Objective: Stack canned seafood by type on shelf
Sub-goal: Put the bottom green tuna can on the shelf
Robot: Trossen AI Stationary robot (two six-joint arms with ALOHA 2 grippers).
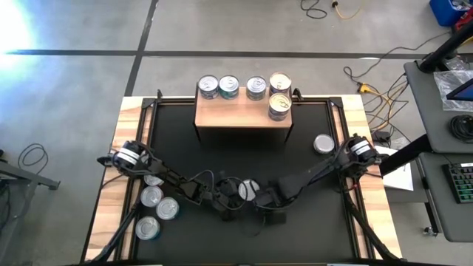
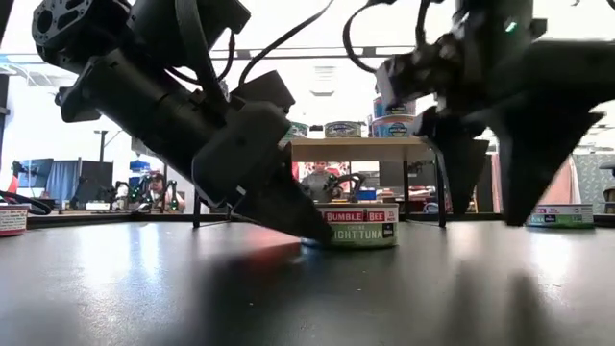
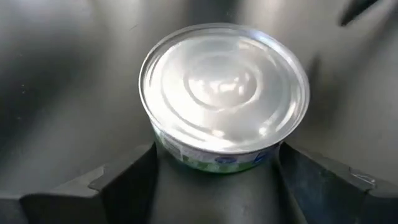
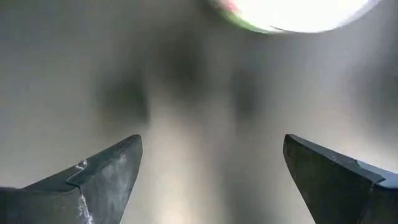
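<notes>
Left gripper (image 3: 217, 177), jaws apart, straddles a tuna tin (image 3: 224, 93) at mid-mat, short of the shelf (image 1: 243, 112). It should close squarely on the tin's sides before lifting. Right gripper (image 4: 211, 171), jaws also apart, hovers just beside the tin.

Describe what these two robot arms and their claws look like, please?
Both arms are dark, almost black, built of blocky segments, with loose black cables looping along them. The left arm and right arm each carry a round silver-grey joint cap near the table's edge. The left claw and right claw each have two flat, matte, wedge-shaped fingers.
</notes>
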